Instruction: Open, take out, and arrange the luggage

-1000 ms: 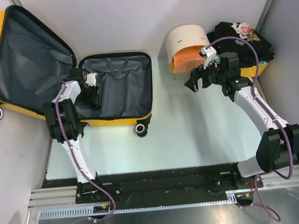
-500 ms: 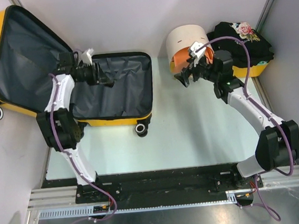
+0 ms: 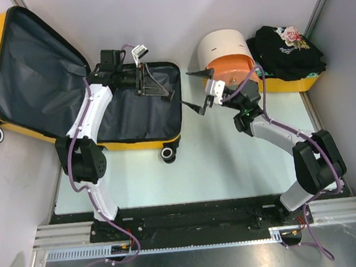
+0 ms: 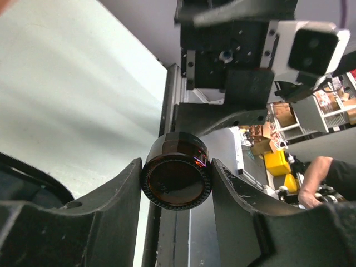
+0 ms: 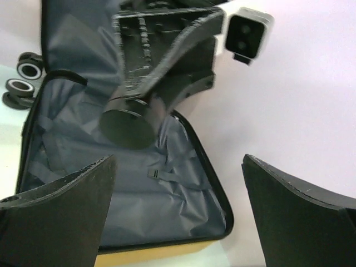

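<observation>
Pale green tabletop: our luggage (image 3: 138,112) lies unzipped below the left gripper (image 3: 161,88), whose jaws clamp a dark amber jar (image 4: 177,181). Facing them, our right gripper (image 3: 198,90) gapes empty. Emptying looks nearly done; arranging is left, we judge.

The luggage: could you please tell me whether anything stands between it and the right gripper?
Yes. The left gripper, shut on a dark round jar, hangs over the right part of the open luggage. It is directly in front of the right gripper, whose fingers are open. Nothing else visible lies between them.
</observation>
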Controlling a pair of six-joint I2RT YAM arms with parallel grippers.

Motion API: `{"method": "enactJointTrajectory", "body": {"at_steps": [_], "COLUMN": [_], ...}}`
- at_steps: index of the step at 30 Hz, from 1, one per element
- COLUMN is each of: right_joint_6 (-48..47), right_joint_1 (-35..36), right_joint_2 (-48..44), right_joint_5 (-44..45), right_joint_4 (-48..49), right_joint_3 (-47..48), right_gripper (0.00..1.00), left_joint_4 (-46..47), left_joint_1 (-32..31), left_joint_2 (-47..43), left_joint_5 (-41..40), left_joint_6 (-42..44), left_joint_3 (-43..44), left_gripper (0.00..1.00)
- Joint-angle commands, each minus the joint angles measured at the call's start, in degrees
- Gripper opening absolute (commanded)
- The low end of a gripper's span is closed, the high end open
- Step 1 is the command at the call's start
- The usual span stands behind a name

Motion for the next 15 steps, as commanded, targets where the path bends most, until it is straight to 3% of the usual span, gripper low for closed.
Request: {"method": "enactJointTrajectory", "body": {"at_steps": [1,4,10,15], "right_joint_6": [-4.5,-7.9,-14.0,-13.6], "right_joint_1": [0.4,1.4,6.0,7.2], "right_joint_2": [-0.5,-1.1,4.4,8.3], "right_joint_5": [-9.1,-11.3,0.1,3.9], "right_joint_4": [15.3,17.5,32.1,40.9], "right_joint_3": [-4.8,-8.0,-9.7,-9.4], "right_gripper": [1.0,1.0,0.98,0.87], "left_joint_4": [-0.3,-0.4,-0.3,-0.4], "left_joint_1": [-0.2,-0.9,-2.8,-3.2], "left_joint_2": [-1.6,-1.0,-0.3,0.2], "left_joint_5": [14.0,14.7,15.7,15.8], "left_joint_6": [-2.6,-3.0,-3.8,-3.9], "left_joint_3": [3.6,4.5,5.6,5.7], "left_gripper": [0.01,0.01,0.0,0.0]}}
